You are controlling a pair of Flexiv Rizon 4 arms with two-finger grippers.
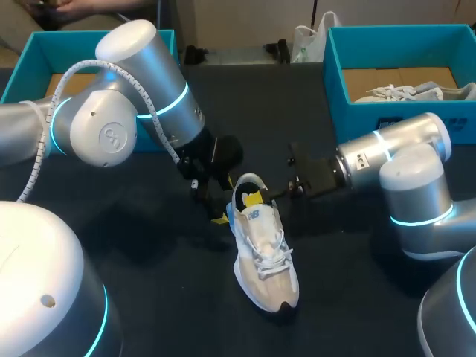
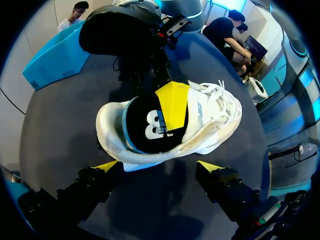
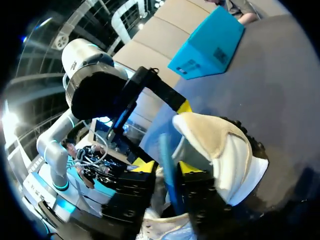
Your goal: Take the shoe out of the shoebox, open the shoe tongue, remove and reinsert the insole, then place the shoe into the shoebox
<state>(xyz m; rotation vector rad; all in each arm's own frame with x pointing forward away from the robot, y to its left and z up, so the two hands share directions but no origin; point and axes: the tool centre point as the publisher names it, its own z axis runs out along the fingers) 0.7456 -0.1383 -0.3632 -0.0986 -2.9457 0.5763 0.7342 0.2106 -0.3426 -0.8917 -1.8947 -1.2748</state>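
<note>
A white and beige sneaker [image 1: 264, 256] lies in the middle of the dark table, heel towards the arms. In the left wrist view the sneaker [image 2: 210, 120] shows its black insole [image 2: 145, 125] with a white mark. My left gripper [image 1: 213, 206] is just behind the heel, open [image 2: 159, 166], with nothing between its fingers. My right gripper [image 1: 256, 198] comes in from the right, one yellow fingertip [image 2: 172, 102] down inside the shoe's mouth. Its fingers [image 3: 145, 165] stand apart on either side of a thin blue lining edge [image 3: 167, 165], without pinching it.
A teal shoebox [image 1: 372, 111] at the back right holds a second pale sneaker [image 1: 416, 91]. Another teal box [image 1: 30, 52] stands at the back left behind my left arm. A white plastic bag [image 1: 309, 41] lies at the far edge.
</note>
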